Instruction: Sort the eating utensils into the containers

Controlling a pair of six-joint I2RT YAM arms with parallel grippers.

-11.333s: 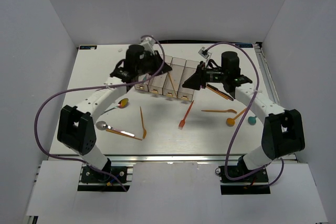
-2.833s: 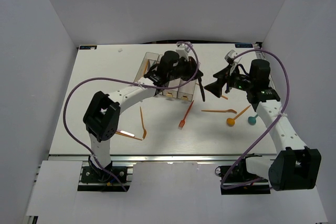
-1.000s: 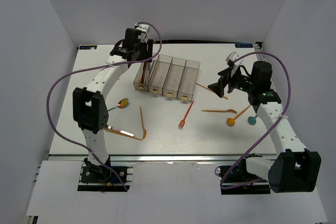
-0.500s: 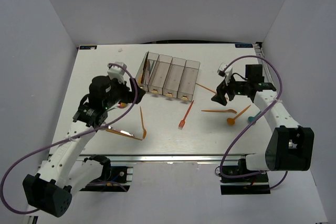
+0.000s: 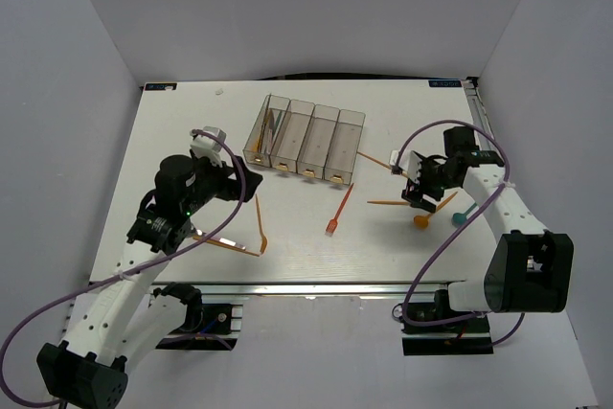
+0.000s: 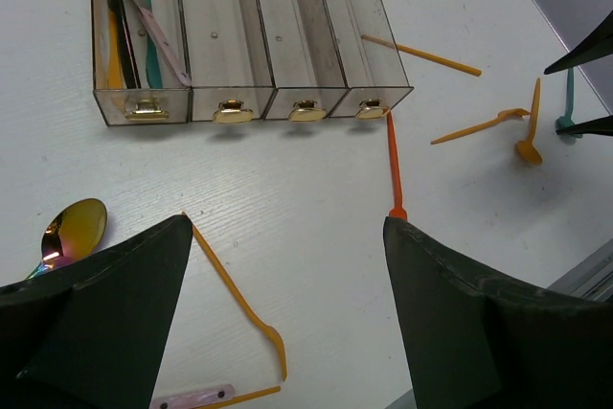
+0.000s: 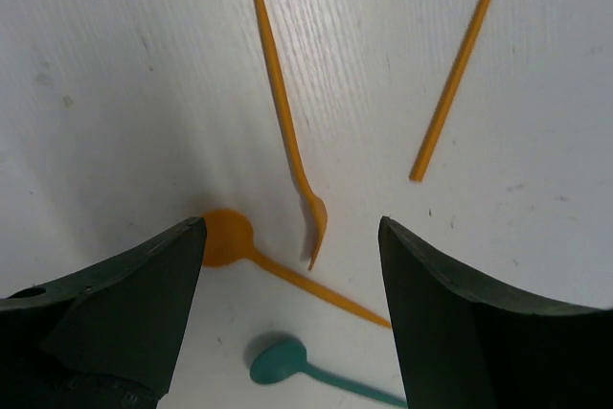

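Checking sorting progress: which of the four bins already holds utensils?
The bin at the row's left end: several utensils lie in it, while the other three bins look empty.

White links (image 5: 110, 289), black joints (image 5: 526, 269), purple cables (image 5: 443, 123), dark pincer fingers (image 6: 460, 332)

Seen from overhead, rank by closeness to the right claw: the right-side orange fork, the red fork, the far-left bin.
1. Orange fork, directly beneath the right gripper.
2. Red fork, mid-table, to its left.
3. Far-left bin, back left.
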